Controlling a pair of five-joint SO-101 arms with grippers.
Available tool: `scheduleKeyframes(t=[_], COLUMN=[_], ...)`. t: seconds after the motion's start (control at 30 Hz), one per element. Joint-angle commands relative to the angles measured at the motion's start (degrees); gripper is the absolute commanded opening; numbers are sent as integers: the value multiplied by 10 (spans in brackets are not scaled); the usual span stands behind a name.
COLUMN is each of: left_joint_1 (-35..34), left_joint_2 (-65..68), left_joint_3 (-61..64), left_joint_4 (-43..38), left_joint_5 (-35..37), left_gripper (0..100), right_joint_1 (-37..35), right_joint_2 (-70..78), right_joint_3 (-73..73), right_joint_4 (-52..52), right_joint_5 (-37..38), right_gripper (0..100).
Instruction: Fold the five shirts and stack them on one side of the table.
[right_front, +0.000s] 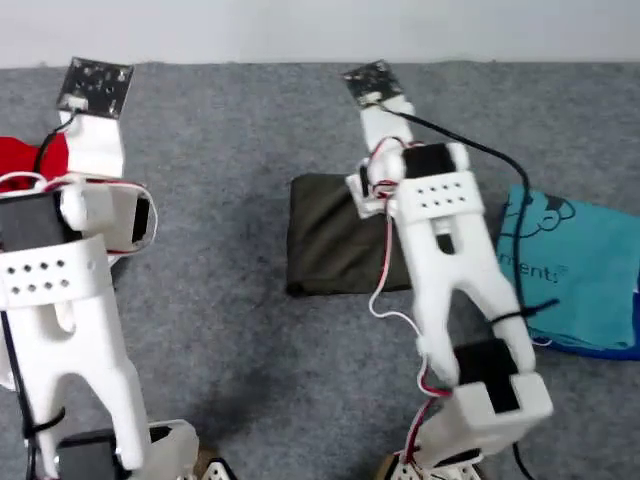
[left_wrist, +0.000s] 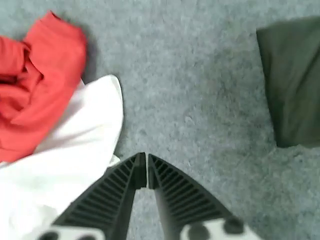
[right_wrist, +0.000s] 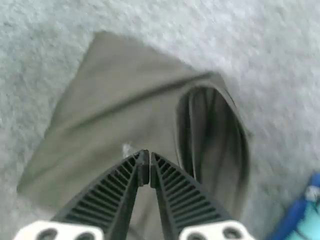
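Left fingers (left_wrist: 131, 174) pressed together, holding nothing, above the table (left_wrist: 200, 100) beside the white shirt (left_wrist: 75, 145); right fingers (right_wrist: 130, 174) likewise together over the olive shirt (right_wrist: 115, 100).

A grey tabletop (right_front: 240, 370) covered in fuzzy, felt-like carpet fills the scene, its nap finely speckled. Along its far edge stands a plain, pale white wall (right_front: 300, 30), meeting the carpet in a straight line.

- Grey felt-like table (right_front: 220, 250) is carrying five shirts.
- Olive shirt (right_front: 335, 245) is lying folded near the middle.
- Teal shirt (right_front: 580, 270) is lying flat at the right edge.
- Red shirt (left_wrist: 35, 85) is sitting crumpled at the left edge, touching the white shirt (left_wrist: 65, 165).
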Motion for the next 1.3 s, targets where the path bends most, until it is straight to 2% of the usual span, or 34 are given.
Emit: scheduleKeyframes(t=[0.0, 0.17, 0.37, 0.6, 0.7, 0.83, 1.03, 1.17, 1.27], left_joint_1=[-4, -4, -4, -3, -3, -3, -4, -4, -4], left_joint_2=[-28, -32, -32, -32, -32, -32, -32, -32, -32], left_joint_3=[22, 65, 74, 74, 74, 74, 74, 74, 74], left_joint_4=[10, 10, 10, 3, 2, 5, 4, 4, 5], left_joint_5=[-5, -5, -4, -3, -3, -2, -2, -2, -2], left_gripper=[15, 15, 15, 15, 15, 15, 15, 15, 15], right_joint_1=[-15, 7, 114, 195, 188, 137, 67, 68, 102], right_joint_2=[30, 112, 166, 164, 146, 111, 94, 109, 153], right_joint_3=[-41, -42, -43, -43, -64, -104, -121, -119, -119], right_joint_4=[-39, -65, -103, -111, -75, 7, 158, 222, 245], right_joint_5=[-2, 15, 108, 152, 149, 144, 71, 71, 71], right_gripper=[9, 9, 9, 9, 9, 9, 9, 9, 9])
